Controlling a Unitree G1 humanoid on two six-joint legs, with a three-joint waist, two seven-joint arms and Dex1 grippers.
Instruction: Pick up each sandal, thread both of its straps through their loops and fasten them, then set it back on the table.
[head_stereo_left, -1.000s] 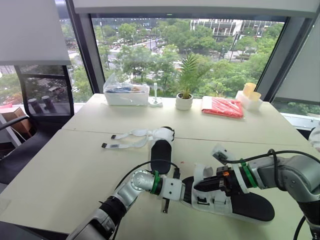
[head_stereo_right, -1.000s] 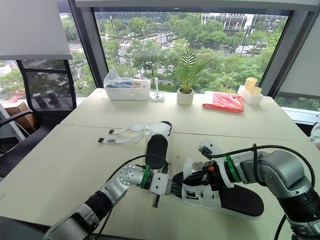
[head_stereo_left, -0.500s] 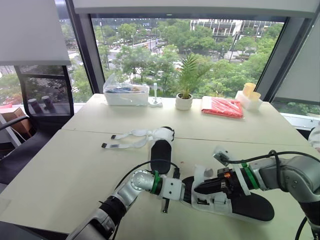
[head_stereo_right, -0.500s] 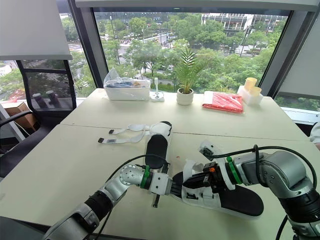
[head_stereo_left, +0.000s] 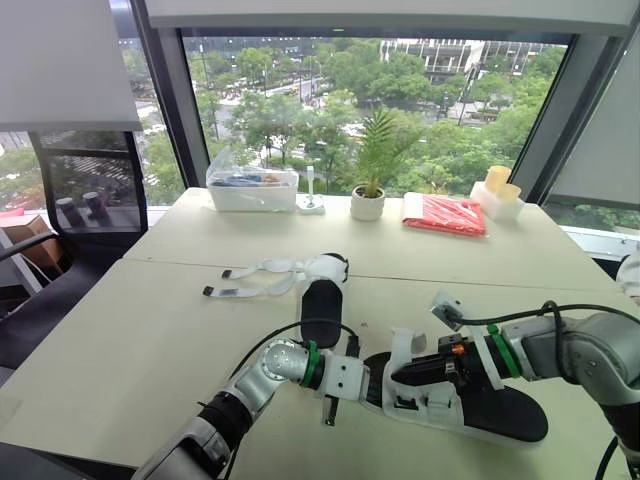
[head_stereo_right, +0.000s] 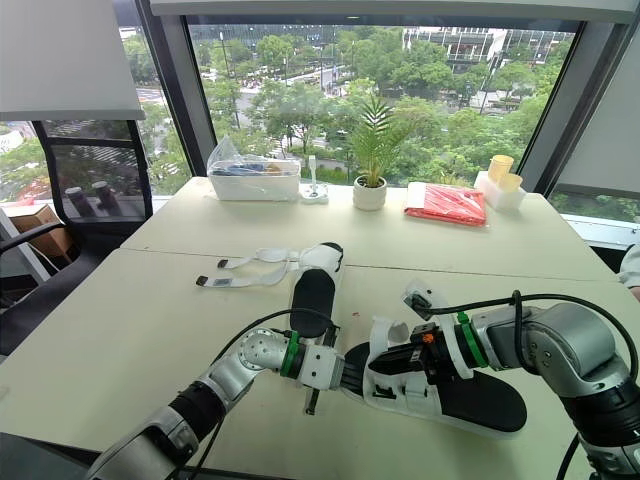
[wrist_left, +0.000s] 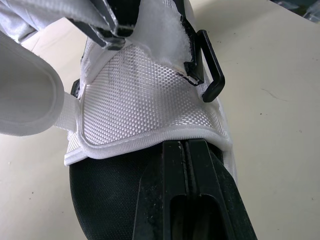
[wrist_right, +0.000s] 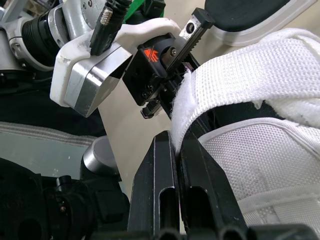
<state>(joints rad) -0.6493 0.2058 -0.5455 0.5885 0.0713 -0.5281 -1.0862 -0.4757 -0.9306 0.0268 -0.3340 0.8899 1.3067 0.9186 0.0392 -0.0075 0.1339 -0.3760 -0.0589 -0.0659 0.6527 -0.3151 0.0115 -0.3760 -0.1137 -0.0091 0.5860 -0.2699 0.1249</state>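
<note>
The near sandal (head_stereo_left: 470, 405) has a black sole and white mesh upper and lies at the table's front right. My left gripper (head_stereo_left: 367, 383) is shut on its toe end; in the left wrist view its fingers (wrist_left: 170, 165) clamp the sole edge below a black buckle loop (wrist_left: 210, 75). My right gripper (head_stereo_left: 402, 377) is shut on a white strap (wrist_right: 220, 95) of this sandal, close to the left gripper's body (wrist_right: 95, 75). The second sandal (head_stereo_left: 322, 292) lies mid-table, its straps (head_stereo_left: 250, 283) spread out to the left.
Along the window edge stand a clear plastic box (head_stereo_left: 252, 188), a small potted plant (head_stereo_left: 368, 202), a red packet (head_stereo_left: 445, 214) and yellow cups (head_stereo_left: 498, 188). A black chair (head_stereo_left: 70, 195) is beyond the table's left side.
My right gripper has drawn slightly to the right with the strap in it. The left gripper and both sandals have stayed in place.
</note>
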